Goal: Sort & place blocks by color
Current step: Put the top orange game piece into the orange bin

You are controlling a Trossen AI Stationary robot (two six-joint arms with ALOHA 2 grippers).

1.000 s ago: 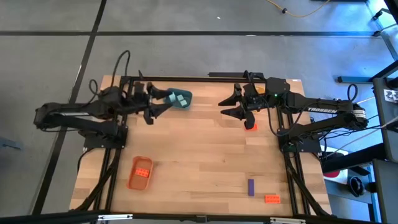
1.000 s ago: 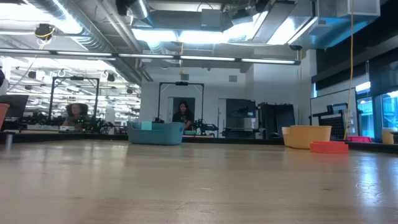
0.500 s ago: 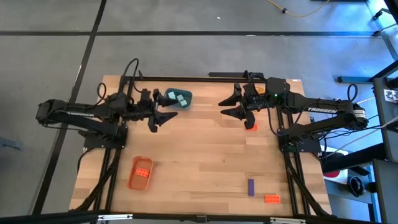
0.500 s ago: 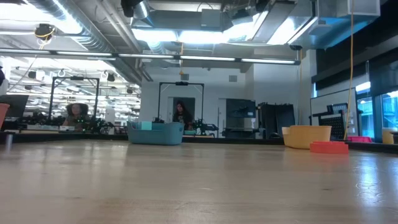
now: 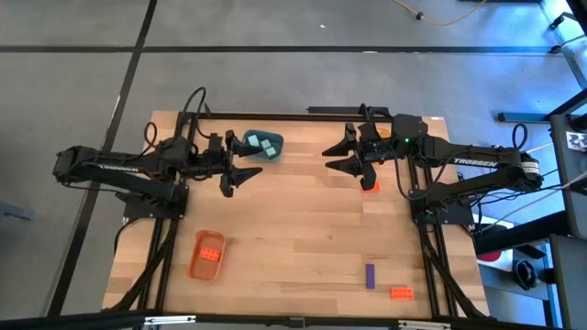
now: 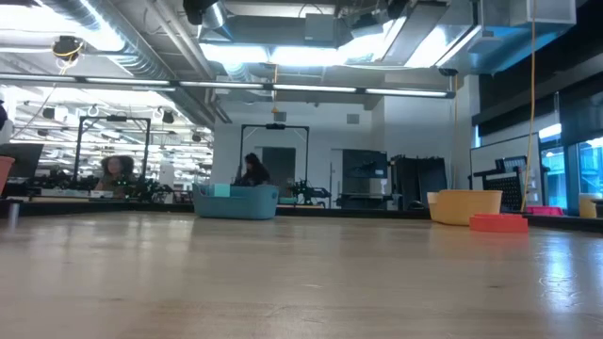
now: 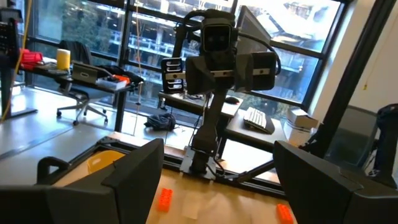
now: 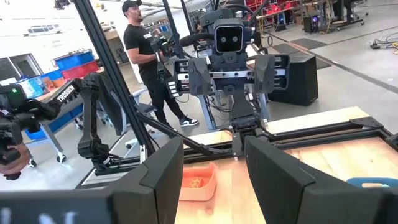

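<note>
Two robot arms hover over a wooden bench, mid-way through sorting small blocks by colour.

The left gripper (image 5: pixel 240 174) hangs with fingers spread and empty near the far left corner, just beside a blue tray (image 5: pixel 263 147) holding teal blocks (image 5: pixel 267 144). The right gripper (image 5: pixel 336 158) hovers near the far edge, fingers partly parted and holding nothing, with one orange-red block (image 5: pixel 370 186) lying beside it. An orange tray (image 5: pixel 206 255) of orange-red blocks sits by the left edge. A purple block (image 5: pixel 370 275) and another orange-red block (image 5: pixel 401 292) wait unsorted near the near right corner.
</note>
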